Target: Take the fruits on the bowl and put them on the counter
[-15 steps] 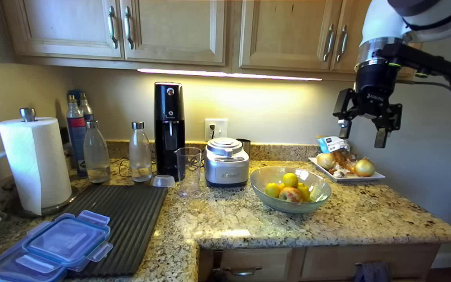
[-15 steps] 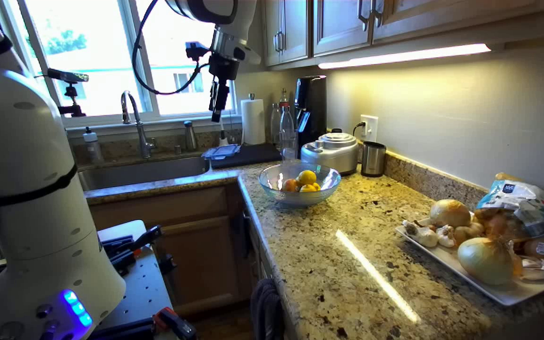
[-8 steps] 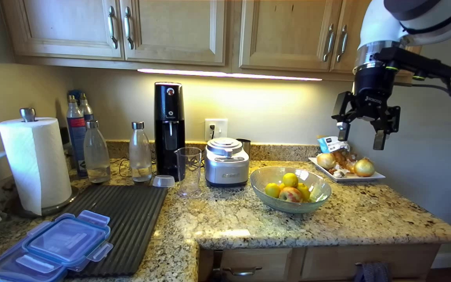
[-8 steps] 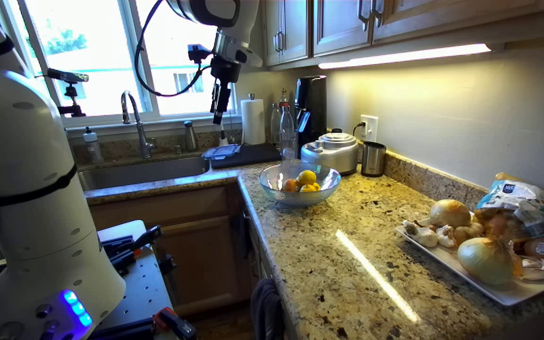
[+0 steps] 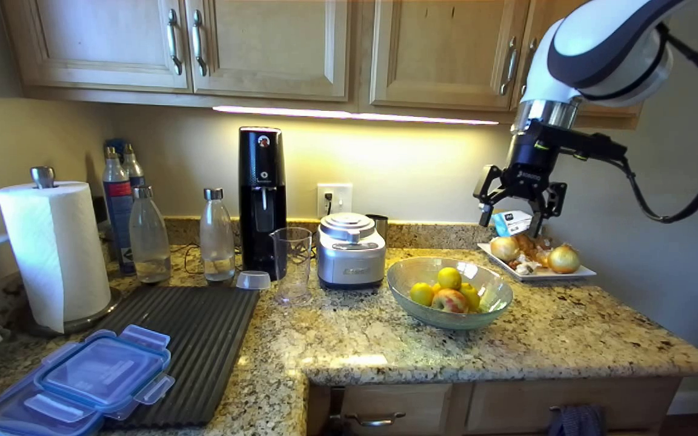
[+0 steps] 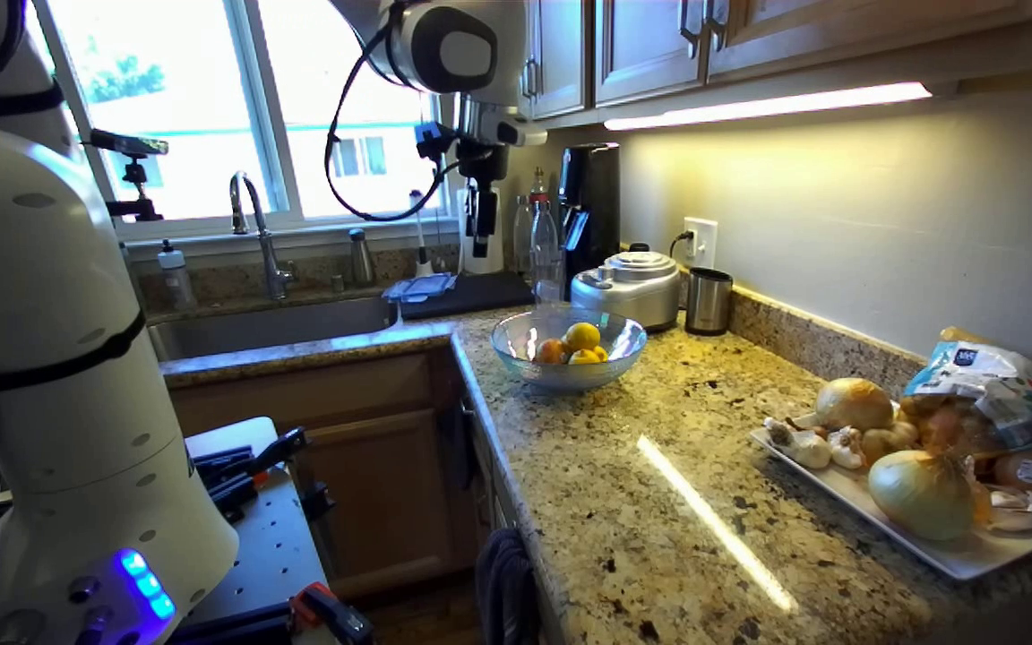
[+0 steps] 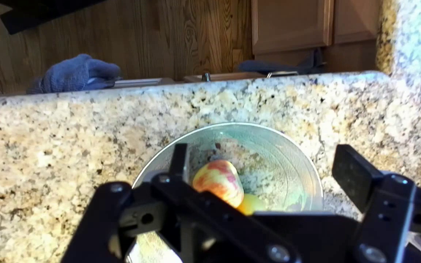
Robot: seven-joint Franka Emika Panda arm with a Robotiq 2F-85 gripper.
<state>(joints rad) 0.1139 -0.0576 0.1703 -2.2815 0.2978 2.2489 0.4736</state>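
Hanging high above the counter (image 5: 597, 339), the gripper (image 5: 510, 223) holds its jaws wide apart

One glass bowl (image 5: 452, 319) sits near the inner corner. Inside its raised wall are three yellow fruits (image 5: 449, 278), perhaps a fourth behind, and one red-and-yellow apple (image 5: 449, 301) nearest the front edge. Lettering on the silver appliance (image 5: 352, 257), by the back edge, is too small to read. Two clear bottles (image 5: 217, 242) and one black machine (image 5: 263, 206) stand near that edge too, as does one white plate (image 6: 973, 551) holding two pale onions (image 5: 564, 259).

White and dark-grey jointed robot arm (image 5: 588, 45) bent, silver-ringed wrist (image 5: 545, 115) angled down; black two-fingered Robotiq gripper (image 5: 511, 221) at its end, blocky black fingers (image 7: 356, 175) spread wide.
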